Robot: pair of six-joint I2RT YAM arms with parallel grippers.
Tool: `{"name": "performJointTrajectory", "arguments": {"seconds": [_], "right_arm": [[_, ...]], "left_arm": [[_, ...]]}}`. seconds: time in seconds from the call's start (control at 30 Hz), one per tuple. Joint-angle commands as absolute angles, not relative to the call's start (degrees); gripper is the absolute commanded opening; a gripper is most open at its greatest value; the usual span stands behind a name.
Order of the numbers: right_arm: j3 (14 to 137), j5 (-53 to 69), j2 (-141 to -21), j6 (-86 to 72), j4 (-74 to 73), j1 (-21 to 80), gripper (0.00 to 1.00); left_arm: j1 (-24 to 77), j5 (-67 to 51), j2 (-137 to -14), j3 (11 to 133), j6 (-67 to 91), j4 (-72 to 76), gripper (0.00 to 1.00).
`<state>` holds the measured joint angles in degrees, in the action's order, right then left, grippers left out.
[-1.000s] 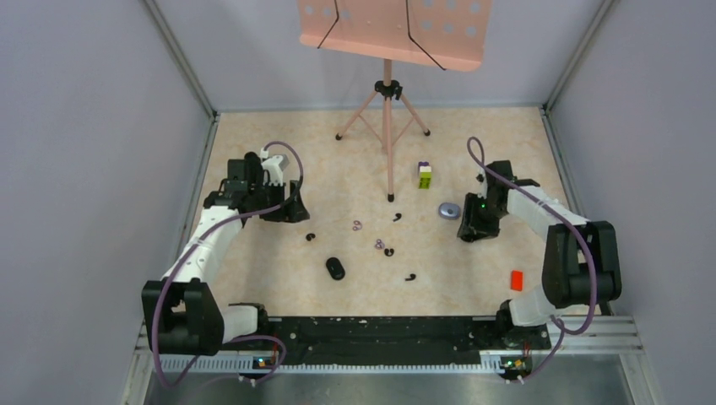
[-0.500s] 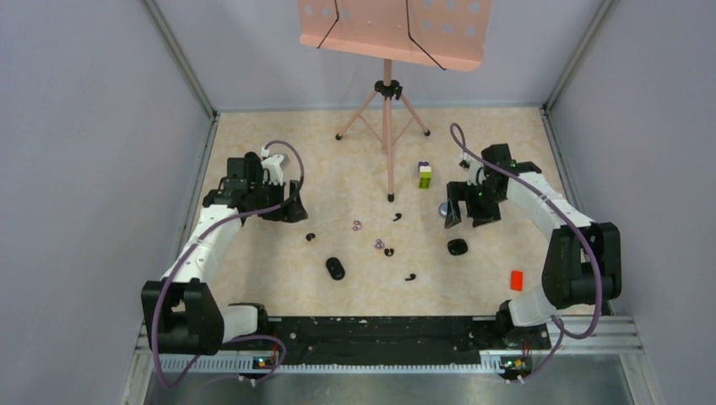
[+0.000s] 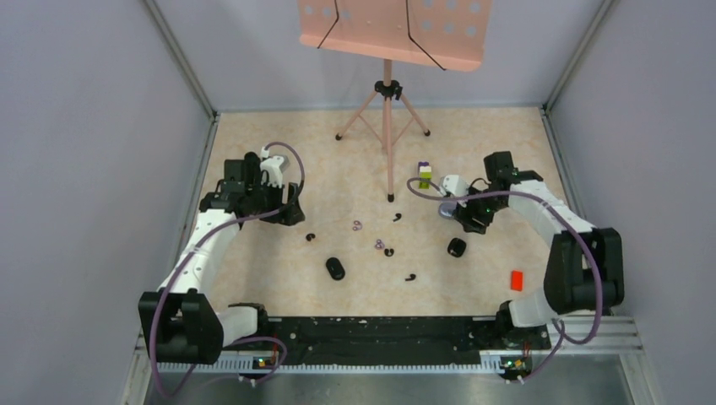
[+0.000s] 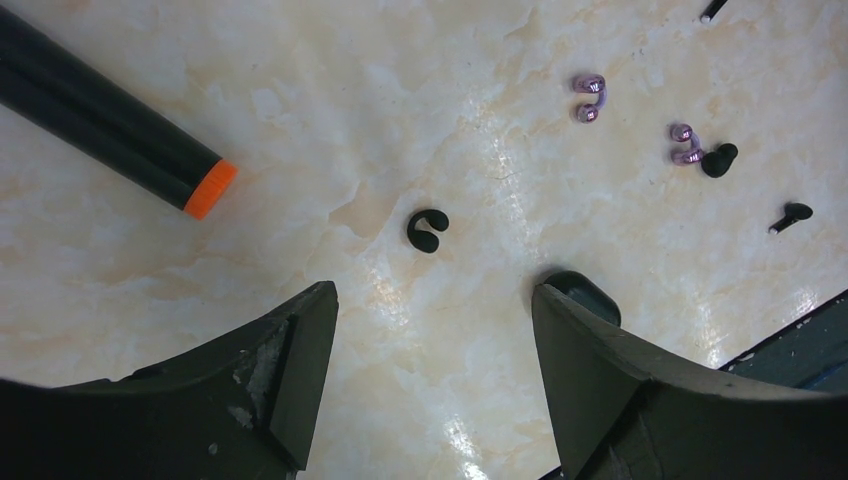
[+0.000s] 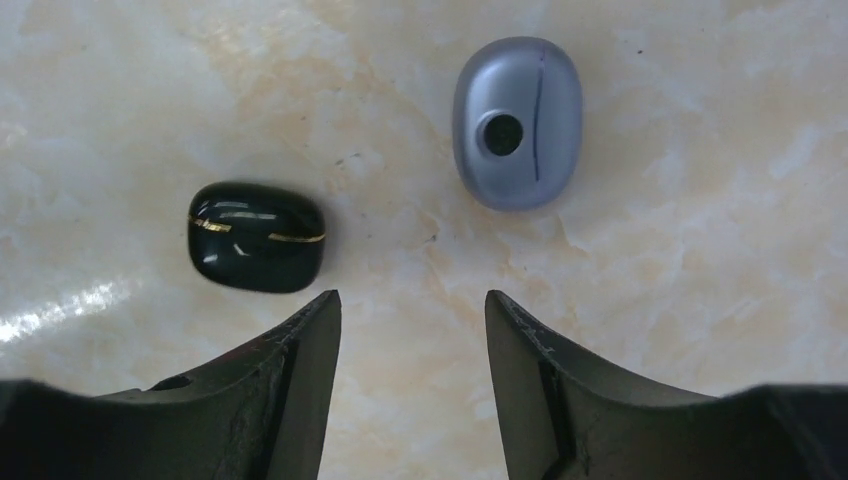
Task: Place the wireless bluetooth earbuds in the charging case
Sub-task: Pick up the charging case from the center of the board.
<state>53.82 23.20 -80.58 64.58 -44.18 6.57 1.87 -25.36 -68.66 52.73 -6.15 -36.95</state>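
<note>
Before the right claw [image 5: 410,300] lies a grey case [image 5: 517,122].

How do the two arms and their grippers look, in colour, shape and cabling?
Both the left arm and the right arm have white links between bulky black joints. A purple cable loops along each. The left gripper and the right gripper each carry two black, wedge-shaped fingers with pale scuffs on the inner edges.

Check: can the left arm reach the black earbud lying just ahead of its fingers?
Probably yes. The left gripper is open, and the black earbud lies alone on the table just ahead of it, with nothing in between.
</note>
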Motion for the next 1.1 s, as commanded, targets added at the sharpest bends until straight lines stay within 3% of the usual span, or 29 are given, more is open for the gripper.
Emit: {"name": "performJointTrajectory", "arguments": {"seconds": [0.0, 0.13, 0.27, 0.67, 0.77, 0.83, 0.9, 1.07], "right_arm": [[64.9, 21.5, -88.7, 49.9, -42.5, 6.4, 0.53], [71.1, 17.2, -93.3, 19.2, -48.9, 7.0, 0.58], [68.6, 13.4, -94.0, 3.6, -53.3, 8.8, 0.64], [64.7, 9.7, -93.4, -7.1, -56.3, 11.7, 0.72], [61.3, 9.0, -93.5, -11.4, -56.2, 13.0, 0.88], [59.0, 10.1, -94.0, -12.7, -55.3, 13.1, 0.87], [58.3, 10.8, -94.7, -13.4, -54.7, 13.1, 0.79], [61.0, 10.3, -97.3, -15.0, -53.3, 13.3, 0.68]], "left_arm": [[1.5, -25.0, -66.5, 53.3, -7.0, -37.1, 0.77], [1.5, -24.6, -66.6, 53.4, -6.2, -36.6, 0.77], [1.4, -24.6, -66.7, 53.4, -5.2, -35.6, 0.77], [1.2, -25.2, -67.9, 53.3, -3.4, -34.7, 0.77], [1.1, -25.0, -68.1, 53.4, -3.2, -34.6, 0.77], [1.0, -25.3, -68.4, 53.6, -2.4, -34.2, 0.77], [0.7, -26.0, -68.7, 54.1, -1.7, -33.9, 0.77], [0.4, -25.6, -69.3, 55.8, -2.1, -33.6, 0.77]]}}
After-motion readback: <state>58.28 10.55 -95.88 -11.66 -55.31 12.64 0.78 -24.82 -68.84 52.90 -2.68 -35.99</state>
